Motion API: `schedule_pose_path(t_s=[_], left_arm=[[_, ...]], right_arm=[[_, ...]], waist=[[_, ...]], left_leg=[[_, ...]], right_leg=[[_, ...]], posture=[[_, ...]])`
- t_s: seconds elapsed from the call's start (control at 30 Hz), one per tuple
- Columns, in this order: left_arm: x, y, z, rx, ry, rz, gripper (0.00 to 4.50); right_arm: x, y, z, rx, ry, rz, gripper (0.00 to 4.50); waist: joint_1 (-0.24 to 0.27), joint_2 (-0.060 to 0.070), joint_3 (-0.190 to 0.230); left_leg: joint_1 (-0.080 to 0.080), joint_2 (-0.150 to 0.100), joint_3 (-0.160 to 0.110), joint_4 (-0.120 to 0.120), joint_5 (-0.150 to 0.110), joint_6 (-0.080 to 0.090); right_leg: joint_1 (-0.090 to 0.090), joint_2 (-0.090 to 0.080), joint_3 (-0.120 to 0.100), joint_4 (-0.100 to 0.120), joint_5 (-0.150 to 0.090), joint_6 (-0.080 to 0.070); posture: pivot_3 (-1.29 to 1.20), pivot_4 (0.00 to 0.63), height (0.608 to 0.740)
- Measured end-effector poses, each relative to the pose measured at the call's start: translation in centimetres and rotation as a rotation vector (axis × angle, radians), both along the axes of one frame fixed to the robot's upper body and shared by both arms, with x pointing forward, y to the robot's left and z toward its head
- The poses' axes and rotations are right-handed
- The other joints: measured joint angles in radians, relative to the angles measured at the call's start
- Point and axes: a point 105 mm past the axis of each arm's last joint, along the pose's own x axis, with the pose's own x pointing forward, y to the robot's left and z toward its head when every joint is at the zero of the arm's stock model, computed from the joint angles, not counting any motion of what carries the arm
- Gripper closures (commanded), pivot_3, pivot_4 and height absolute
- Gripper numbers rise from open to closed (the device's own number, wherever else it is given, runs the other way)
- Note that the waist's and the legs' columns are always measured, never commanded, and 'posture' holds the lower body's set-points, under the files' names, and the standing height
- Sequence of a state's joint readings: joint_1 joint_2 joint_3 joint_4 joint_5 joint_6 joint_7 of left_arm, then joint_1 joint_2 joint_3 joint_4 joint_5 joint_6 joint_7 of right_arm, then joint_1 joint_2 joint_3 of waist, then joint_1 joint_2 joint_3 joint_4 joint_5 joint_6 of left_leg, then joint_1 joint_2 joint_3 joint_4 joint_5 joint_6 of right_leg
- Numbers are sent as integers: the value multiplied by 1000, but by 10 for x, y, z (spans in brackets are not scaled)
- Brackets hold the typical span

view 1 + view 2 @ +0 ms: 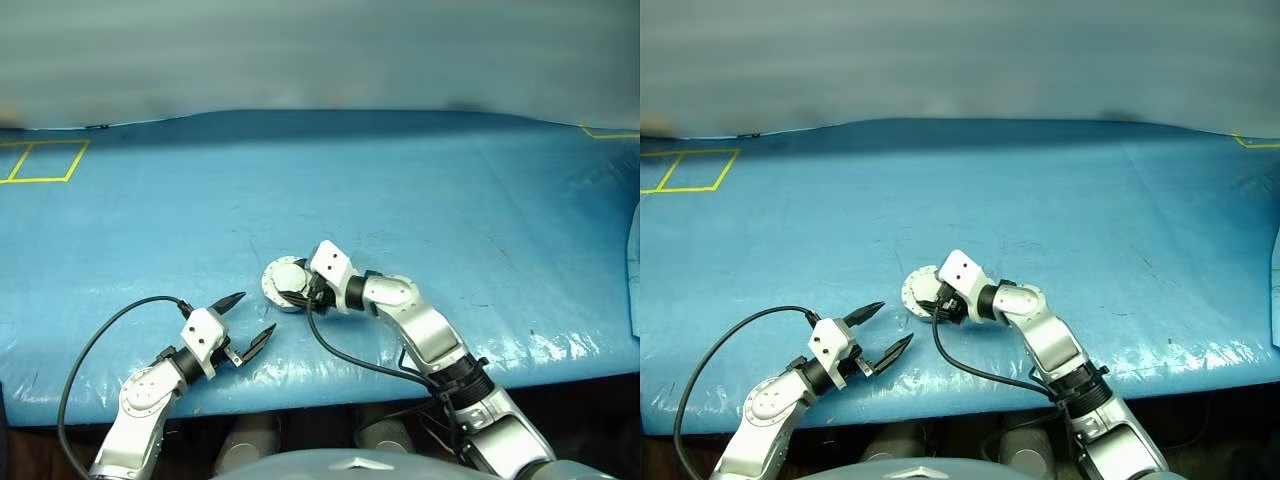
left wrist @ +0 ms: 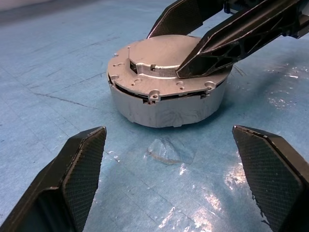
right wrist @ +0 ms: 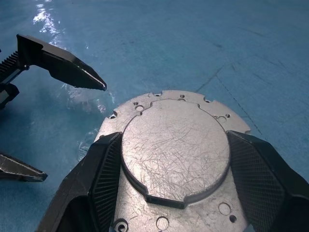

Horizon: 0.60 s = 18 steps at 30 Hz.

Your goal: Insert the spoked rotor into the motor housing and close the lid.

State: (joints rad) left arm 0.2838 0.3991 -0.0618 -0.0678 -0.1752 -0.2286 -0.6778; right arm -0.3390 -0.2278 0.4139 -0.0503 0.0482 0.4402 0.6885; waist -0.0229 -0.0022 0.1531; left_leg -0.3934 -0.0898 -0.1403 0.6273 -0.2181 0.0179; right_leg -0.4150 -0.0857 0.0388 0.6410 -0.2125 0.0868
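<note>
The motor housing (image 1: 283, 284) stands on the blue table cover near the front, in the middle. Its lid (image 3: 174, 159) lies flat on top, smooth grey side up, with a thin gap at the seam. My right gripper (image 1: 298, 291) reaches over it from the right. Its two fingers (image 3: 96, 179) lie on the lid and are shut against either side of the raised centre. My left gripper (image 1: 258, 312) is open, low and to the left of the housing, pointing at it with a short gap between. The spoked rotor is hidden.
The blue table cover (image 1: 400, 200) stretches far back and to both sides. Yellow tape squares (image 1: 45, 160) mark the far left, and more yellow tape (image 1: 610, 131) the far right. The table's front edge runs just under both arms. A grey object (image 1: 634, 260) sits at the right edge.
</note>
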Motion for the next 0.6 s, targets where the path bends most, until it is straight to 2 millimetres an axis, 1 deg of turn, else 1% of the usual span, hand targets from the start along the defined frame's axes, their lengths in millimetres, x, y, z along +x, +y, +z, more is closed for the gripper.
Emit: schedule_pose_path(t_s=[0.17,0.4,0.6], left_arm=[[-1,0,-1,-1,3,0,37],[-1,-1,-1,-3,4,0,37],[0,-1,0,-16,3,10,37]], right_arm=[[1,1,0,7,7,-11,1477],[1,1,-3,-32,-18,-12,1477],[2,3,-4,-49,-29,-11,1477]], waist=[[-1,0,0],[-1,0,0],[-1,0,0]], left_leg=[[0,0,0,0,0,0],[1,0,0,0,0,0],[4,1,0,0,0,-1]], right_leg=[[0,0,0,0,0,-1],[0,0,0,0,-1,-1],[2,1,0,1,-3,-5]], posture=[[0,150,740],[0,150,740],[0,150,740]])
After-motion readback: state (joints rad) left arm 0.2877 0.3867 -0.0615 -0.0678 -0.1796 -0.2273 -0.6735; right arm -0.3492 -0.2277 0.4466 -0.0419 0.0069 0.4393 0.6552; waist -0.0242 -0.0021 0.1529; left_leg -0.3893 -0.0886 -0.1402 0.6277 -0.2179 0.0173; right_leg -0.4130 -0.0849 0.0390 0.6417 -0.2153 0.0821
